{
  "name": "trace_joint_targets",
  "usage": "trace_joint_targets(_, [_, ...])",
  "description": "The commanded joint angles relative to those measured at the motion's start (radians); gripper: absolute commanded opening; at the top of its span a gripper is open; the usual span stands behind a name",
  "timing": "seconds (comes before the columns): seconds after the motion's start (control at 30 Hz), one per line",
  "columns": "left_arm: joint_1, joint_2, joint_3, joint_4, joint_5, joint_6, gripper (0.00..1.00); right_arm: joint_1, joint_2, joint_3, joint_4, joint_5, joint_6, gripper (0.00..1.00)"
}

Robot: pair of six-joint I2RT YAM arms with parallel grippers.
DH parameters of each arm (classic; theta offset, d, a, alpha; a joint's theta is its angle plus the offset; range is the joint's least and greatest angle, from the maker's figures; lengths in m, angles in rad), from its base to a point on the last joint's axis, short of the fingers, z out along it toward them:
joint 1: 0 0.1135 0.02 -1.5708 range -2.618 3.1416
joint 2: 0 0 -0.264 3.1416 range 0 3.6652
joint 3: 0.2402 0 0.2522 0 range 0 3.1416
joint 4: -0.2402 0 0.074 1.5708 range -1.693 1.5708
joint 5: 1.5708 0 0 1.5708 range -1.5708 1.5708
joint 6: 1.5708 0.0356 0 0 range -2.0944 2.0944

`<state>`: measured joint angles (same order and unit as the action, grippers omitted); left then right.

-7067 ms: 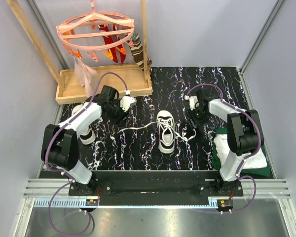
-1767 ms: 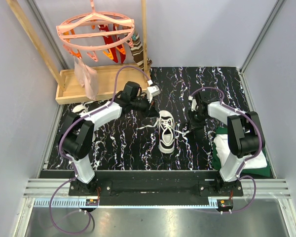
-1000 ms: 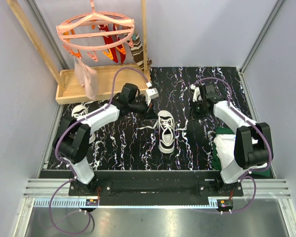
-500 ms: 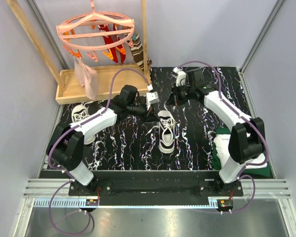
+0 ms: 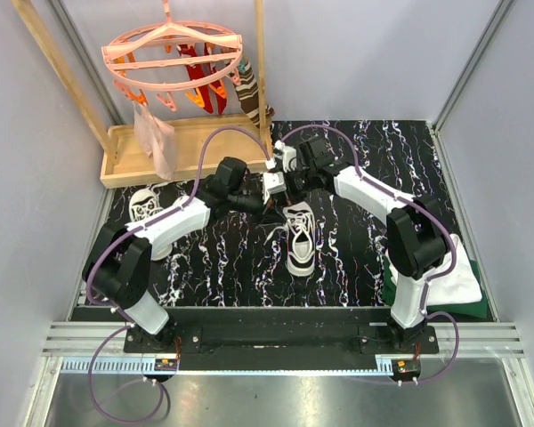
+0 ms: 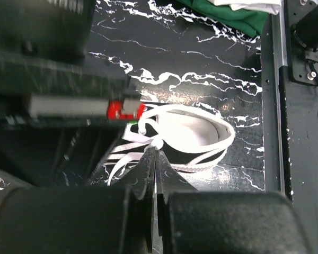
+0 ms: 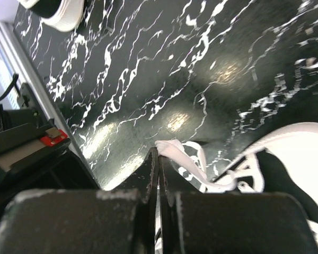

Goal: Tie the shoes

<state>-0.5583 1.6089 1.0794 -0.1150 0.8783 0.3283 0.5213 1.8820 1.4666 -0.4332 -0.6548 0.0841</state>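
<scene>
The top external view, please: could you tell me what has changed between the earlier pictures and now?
The left gripper swung right from beside the left shoe to the middle shoe; the right gripper crossed leftward from the right side of the table to meet it. Both now pinch that shoe's laces, which are gathered up instead of trailing left. Both shoes stayed put.

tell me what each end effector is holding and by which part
Both hold the white laces of the middle shoe. The left end effector pinches a strand by the eyelets; the right end effector pinches another strand beside the shoe.
</scene>
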Motion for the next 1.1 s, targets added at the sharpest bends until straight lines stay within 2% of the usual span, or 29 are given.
trace_joint_targets(0.0, [-0.003, -0.049, -0.013, 0.026, 0.033, 0.032, 0.00, 0.008, 0.002, 0.035, 0.021, -0.065, 0.013, 0.03])
trace_joint_targets(0.03, [-0.003, -0.049, -0.015, 0.025, 0.033, 0.034, 0.00, 0.008, -0.001, 0.035, 0.014, -0.066, 0.013, 0.20])
trace_joint_targets(0.07, [-0.003, -0.050, -0.018, 0.023, 0.034, 0.034, 0.00, 0.008, -0.012, 0.035, 0.011, -0.062, 0.009, 0.29])
trace_joint_targets(0.13, [-0.003, -0.050, -0.019, 0.024, 0.036, 0.032, 0.00, 0.006, -0.024, 0.046, -0.007, -0.060, 0.000, 0.42])
trace_joint_targets(0.17, [-0.003, -0.050, -0.021, 0.023, 0.034, 0.032, 0.00, 0.005, -0.040, 0.049, -0.015, -0.046, -0.001, 0.53])
trace_joint_targets(0.2, [-0.003, -0.052, -0.019, 0.023, 0.036, 0.032, 0.00, 0.005, -0.044, 0.058, -0.028, -0.040, -0.009, 0.56])
trace_joint_targets(0.3, [-0.003, -0.050, -0.016, 0.023, 0.037, 0.031, 0.00, -0.009, -0.069, 0.080, -0.048, -0.023, -0.021, 0.59])
trace_joint_targets(0.47, [0.003, -0.052, -0.015, 0.029, 0.027, 0.026, 0.00, -0.072, -0.109, 0.100, -0.097, -0.052, -0.027, 0.59])
trace_joint_targets(0.63, [0.023, -0.035, -0.004, 0.058, 0.022, -0.009, 0.00, -0.147, -0.170, 0.026, -0.159, -0.114, -0.079, 0.60])
trace_joint_targets(0.77, [0.028, -0.017, 0.016, 0.078, 0.022, -0.021, 0.00, -0.145, -0.188, -0.035, -0.188, -0.204, -0.136, 0.70])
trace_joint_targets(0.93, [0.028, 0.008, 0.042, 0.078, 0.021, -0.028, 0.00, -0.138, -0.175, -0.060, -0.187, -0.241, -0.142, 0.71])
trace_joint_targets(1.07, [0.034, 0.017, 0.053, 0.077, 0.021, -0.034, 0.00, -0.115, -0.166, -0.075, -0.182, -0.229, -0.171, 0.68])
